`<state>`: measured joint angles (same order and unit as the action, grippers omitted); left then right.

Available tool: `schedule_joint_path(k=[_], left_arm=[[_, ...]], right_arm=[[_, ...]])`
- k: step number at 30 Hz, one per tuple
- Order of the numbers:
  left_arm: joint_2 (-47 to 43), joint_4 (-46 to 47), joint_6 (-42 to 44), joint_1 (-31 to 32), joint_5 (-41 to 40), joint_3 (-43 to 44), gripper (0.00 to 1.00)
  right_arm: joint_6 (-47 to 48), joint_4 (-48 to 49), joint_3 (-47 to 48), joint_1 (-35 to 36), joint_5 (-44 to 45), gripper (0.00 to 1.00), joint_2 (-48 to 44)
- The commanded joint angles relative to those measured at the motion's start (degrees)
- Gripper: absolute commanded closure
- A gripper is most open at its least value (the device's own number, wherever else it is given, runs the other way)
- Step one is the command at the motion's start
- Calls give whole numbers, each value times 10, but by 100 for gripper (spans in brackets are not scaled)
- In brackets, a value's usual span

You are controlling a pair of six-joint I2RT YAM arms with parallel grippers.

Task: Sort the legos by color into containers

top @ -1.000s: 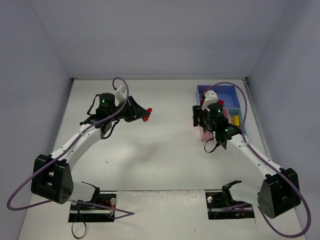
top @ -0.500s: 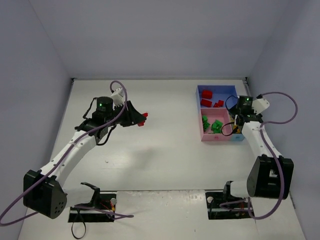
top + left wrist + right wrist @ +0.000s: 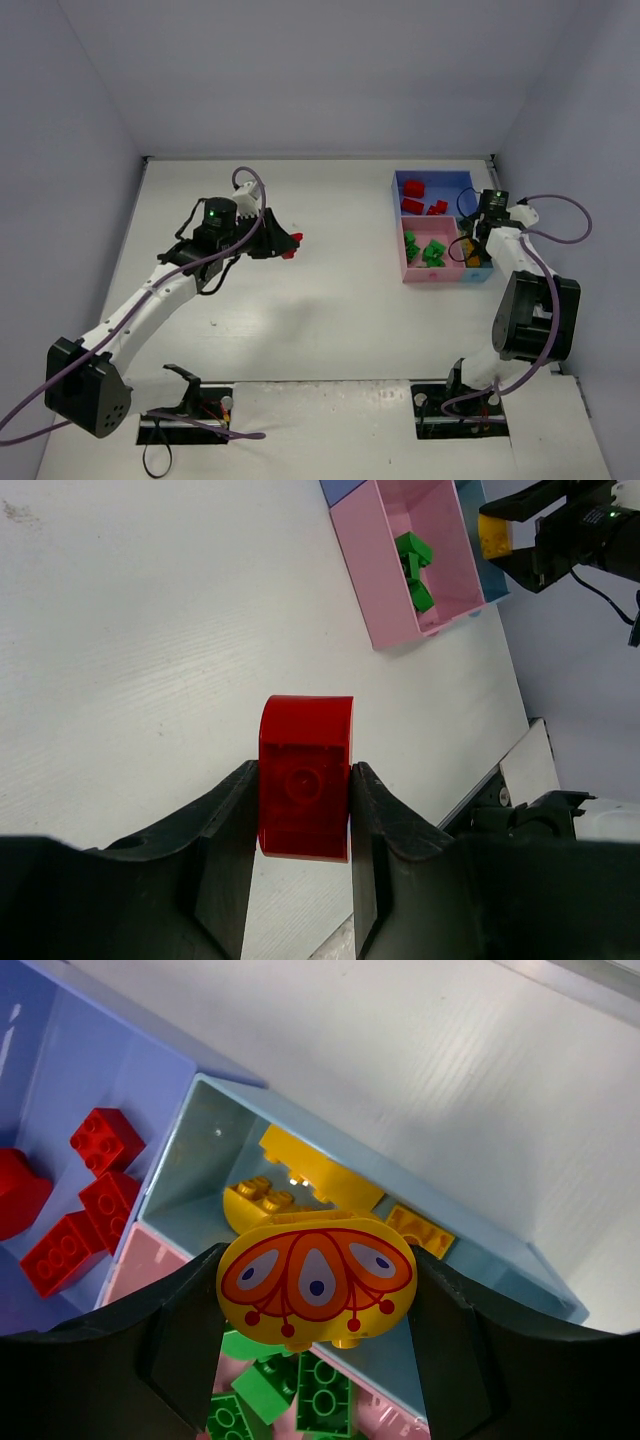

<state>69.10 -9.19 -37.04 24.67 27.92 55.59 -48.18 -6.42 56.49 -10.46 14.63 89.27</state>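
Left claw [image 3: 288, 244]: it was clenched on a red brick [image 3: 305, 780], up over the bare bench [image 3: 150, 630] and well apart from the boxes.
Right claw [image 3: 315, 1265]: it was grasping a round yellow piece [image 3: 316, 1282] with orange drawings, just above the small light-blue box [image 3: 190, 1175].
Blue box [image 3: 455, 181]: red bricks [image 3: 100, 1140] lay in it.
Pink box [image 3: 445, 540]: green bricks [image 3: 412, 560] lay in it.
Light-blue box: yellow bricks [image 3: 315, 1175] lay in it, so the yellow piece likely belonged there.
Step in hand: putting the yellow piece in with its own color.
How to do it well: the piece should hang over the middle of the light-blue box, away from the pink wall. The claw should go low before letting go, so nothing bounced in with the green ones.
Red brick after that: it needed to cross to the blue box once the right arm was out of the way.
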Motion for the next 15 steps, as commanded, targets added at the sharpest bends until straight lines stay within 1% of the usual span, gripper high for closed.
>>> schedule_joint_path(k=[1,2,3,5,7,8,9,10,11,13,15], left_arm=[[-5,32,15,8,-10,13,88],[-4,34,15,9,-9,14,88],[-1,36,17,11,-9,14,88],[1,41,20,17,-10,16,88],[5,42,28,21,-14,22,88],[7,42,29,24,-14,24,88],[11,43,33,26,-14,29,88],[13,44,35,28,-12,32,88],[15,44,35,28,-14,36,88],[22,44,38,35,-14,44,88],[25,43,44,43,-12,50,88]], right_arm=[[-7,8,31,-1,-9,54,-15],[2,8,30,0,-12,48,-23],[8,8,30,2,-14,46,-27],[25,7,31,5,-14,39,-42],[47,7,31,11,-12,24,-52],[50,7,30,12,-14,21,-62],[56,6,29,12,-16,15,-66],[56,6,28,12,-19,13,-69],[56,5,26,11,-22,7,-74],[59,4,23,12,-24,5,-78],[64,4,22,12,-46,4,-86]])
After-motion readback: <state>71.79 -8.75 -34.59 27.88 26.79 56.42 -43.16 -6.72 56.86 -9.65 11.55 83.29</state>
